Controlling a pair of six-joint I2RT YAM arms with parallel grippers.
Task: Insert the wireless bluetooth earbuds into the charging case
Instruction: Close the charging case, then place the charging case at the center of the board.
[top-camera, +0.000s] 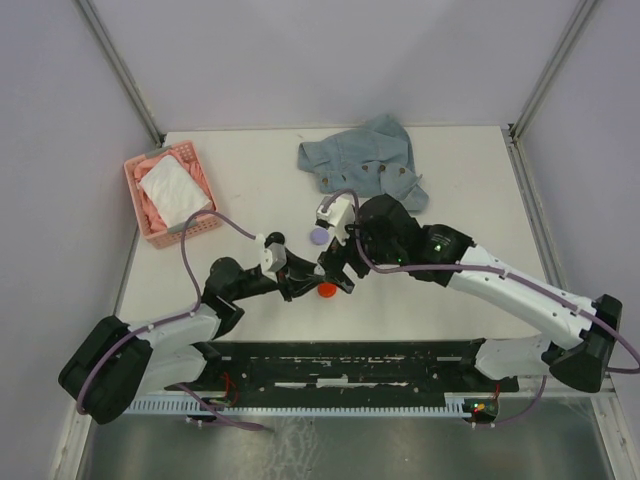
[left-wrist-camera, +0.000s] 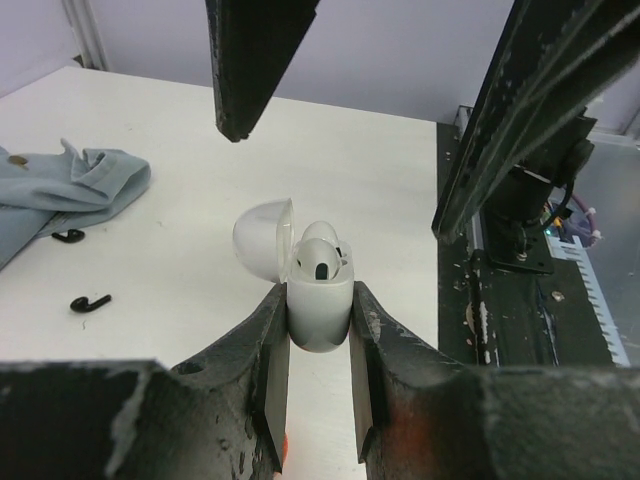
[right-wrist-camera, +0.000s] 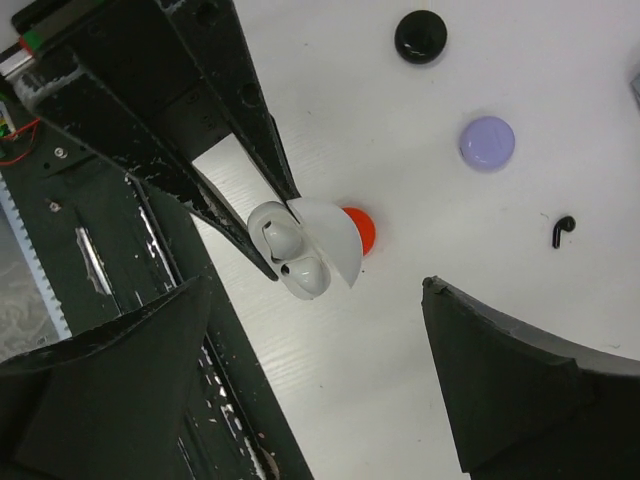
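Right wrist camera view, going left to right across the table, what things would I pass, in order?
open white charging case → red round case → black round case → lilac round case → black earbud

The white charging case (left-wrist-camera: 320, 310) stood upright, lid hinged open — its two wells were empty. Two black stemmed earbuds (left-wrist-camera: 90, 302) lay loose, well apart from it.
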